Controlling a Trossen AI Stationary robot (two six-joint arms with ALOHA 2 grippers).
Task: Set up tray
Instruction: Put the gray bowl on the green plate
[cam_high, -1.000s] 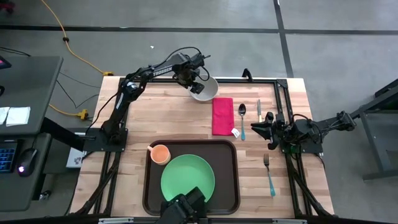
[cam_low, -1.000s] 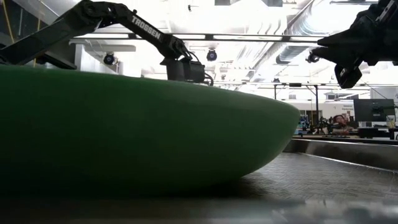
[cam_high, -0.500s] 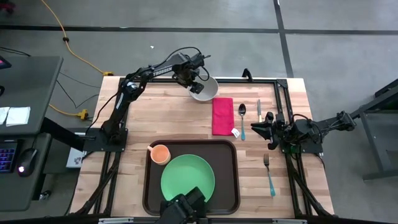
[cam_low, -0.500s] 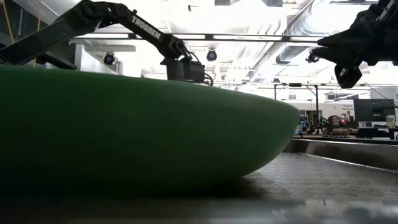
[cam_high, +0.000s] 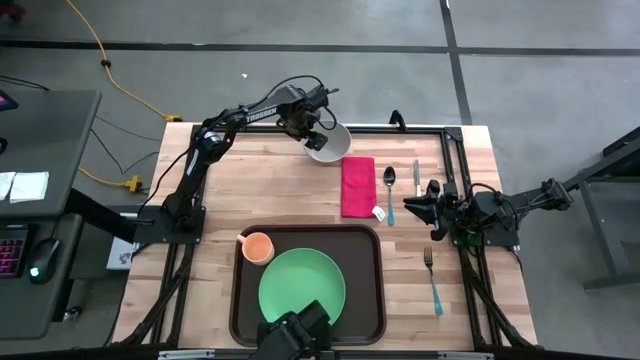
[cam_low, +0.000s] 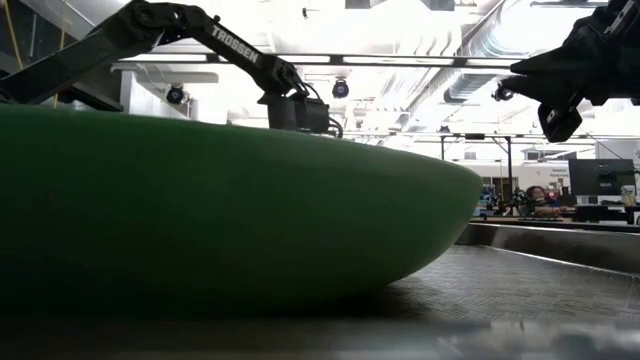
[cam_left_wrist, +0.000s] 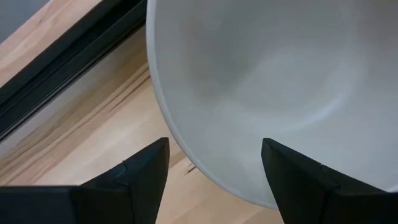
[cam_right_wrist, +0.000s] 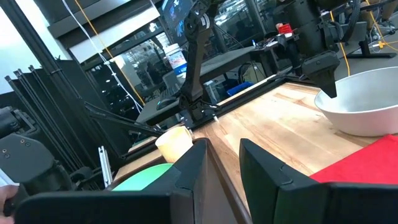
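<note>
Tray sat at table's 6 o'clock edge, held plate and cup. Right gripper hovered at 3 o'clock, fingers slightly apart, empty. Left gripper at 12 o'clock, fingers wide, straddling bowl rim.

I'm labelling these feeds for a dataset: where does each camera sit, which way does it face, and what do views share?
High: overhead, looking straight down on the tray, both arms visible.
Low: at tray level behind the green plate, facing the room; both arms overhead.
Left wrist: past the left gripper, open over the white bowl.
Right wrist: past the right gripper, open, across the table.
Shared: the bowl shows in the high and both wrist views.
</note>
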